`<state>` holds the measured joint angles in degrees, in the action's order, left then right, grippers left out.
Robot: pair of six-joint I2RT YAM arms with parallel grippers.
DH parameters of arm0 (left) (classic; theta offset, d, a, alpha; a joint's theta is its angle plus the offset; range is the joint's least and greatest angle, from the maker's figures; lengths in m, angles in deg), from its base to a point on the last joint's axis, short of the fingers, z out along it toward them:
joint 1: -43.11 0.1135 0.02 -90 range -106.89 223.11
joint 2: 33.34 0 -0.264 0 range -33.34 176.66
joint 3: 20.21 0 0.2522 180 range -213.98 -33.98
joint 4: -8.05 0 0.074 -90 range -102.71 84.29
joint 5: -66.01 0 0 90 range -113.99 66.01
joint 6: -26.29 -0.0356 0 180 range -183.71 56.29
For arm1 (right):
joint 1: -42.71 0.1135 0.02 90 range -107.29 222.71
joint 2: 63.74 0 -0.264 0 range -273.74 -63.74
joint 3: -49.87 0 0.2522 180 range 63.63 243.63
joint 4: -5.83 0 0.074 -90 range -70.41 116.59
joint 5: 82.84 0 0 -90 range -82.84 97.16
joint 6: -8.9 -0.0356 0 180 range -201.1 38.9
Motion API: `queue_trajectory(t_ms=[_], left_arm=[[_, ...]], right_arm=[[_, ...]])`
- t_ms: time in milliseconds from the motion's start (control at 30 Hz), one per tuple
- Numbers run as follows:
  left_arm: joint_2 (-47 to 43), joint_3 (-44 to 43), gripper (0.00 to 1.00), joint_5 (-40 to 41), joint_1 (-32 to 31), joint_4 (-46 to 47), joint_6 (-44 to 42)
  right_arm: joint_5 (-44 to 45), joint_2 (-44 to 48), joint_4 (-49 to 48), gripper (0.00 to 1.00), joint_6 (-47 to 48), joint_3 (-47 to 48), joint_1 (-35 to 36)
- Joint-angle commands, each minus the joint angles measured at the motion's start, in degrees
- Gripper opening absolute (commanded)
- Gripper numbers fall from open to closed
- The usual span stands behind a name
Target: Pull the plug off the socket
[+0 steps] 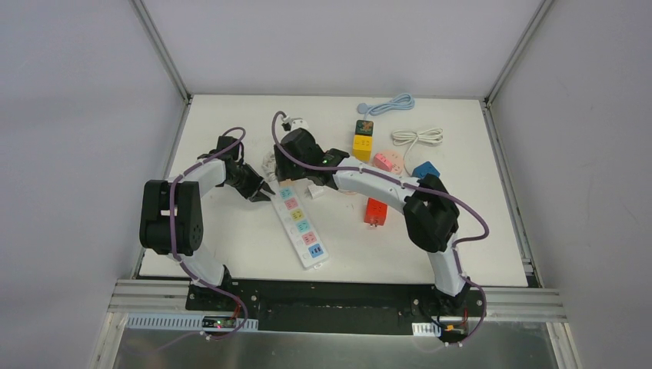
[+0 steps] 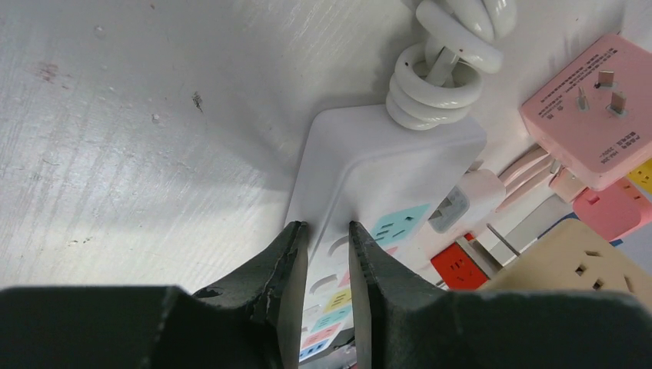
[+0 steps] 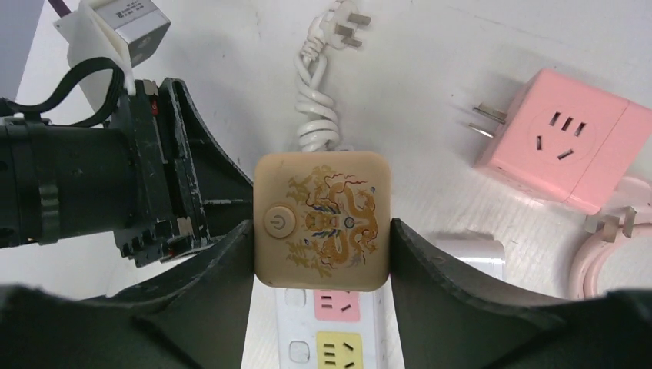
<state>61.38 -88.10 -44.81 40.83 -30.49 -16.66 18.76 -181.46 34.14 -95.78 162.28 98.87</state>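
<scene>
A robotics laboratory test cell: a left arm (image 1: 173, 215) and a right arm (image 1: 427, 219) stand bolted side by side to an aluminium rail (image 1: 154, 294) at the near edge of a white worktop (image 1: 238, 238), boxed in by plain pale panels (image 1: 323, 46) on metal frame posts (image 1: 161, 48), with a power strip (image 1: 301, 227) and coloured cube adapters (image 1: 362, 144) laid out

Top external: high, behind the arm bases, tilted down and forward. Far off, whole tabletop (image 1: 231, 246) framed, power strip (image 1: 301, 224) near centre.
Left wrist: very close and low, looking past its fingers (image 2: 286, 257) onto the power strip's cord end.
Right wrist: close, looking down between its fingers (image 3: 219, 265) at the beige plug (image 3: 323, 219) over that same end.
All three share the cord end. Both wrist views also share the coiled cord (image 2: 434, 84) and pink adapter (image 2: 596, 115) beside it.
</scene>
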Motion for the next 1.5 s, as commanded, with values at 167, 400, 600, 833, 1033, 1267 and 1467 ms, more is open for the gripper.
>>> queue_trajectory(t_ms=[167,400,600,833,1033,1267,1467], left_arm=[[-0.4,0.4,0.25,3.5,-0.6,-5.3,-2.7],[-4.7,-7.3,0.38,2.5,-0.6,-10.8,-6.8],[-10.8,-14.0,0.57,15.3,-0.3,-18.7,-11.0],[-23.2,-12.1,0.74,31.6,1.4,-19.8,-12.1],[-32.3,-10.1,0.83,40.4,1.6,-21.1,-11.3],[-36.4,-8.4,0.89,44.4,1.8,-23.3,-10.9],[-38.1,-7.4,0.92,45.6,1.8,-24.2,-11.3]], right_arm=[[4.1,2.7,-1.1,0.00,-0.8,2.3,1.4],[2.1,9.3,-1.7,0.00,-3.5,1.6,-1.1],[-5.0,12.9,-7.7,0.00,-6.2,-7.7,-1.2],[-7.6,12.0,-9.6,0.00,-6.1,-13.3,2.5],[-25.9,6.6,-6.4,0.08,3.7,-10.9,5.9],[-29.3,0.1,1.4,0.41,4.3,-5.4,6.4],[-25.8,0.8,1.4,0.83,3.5,-4.9,6.7]])
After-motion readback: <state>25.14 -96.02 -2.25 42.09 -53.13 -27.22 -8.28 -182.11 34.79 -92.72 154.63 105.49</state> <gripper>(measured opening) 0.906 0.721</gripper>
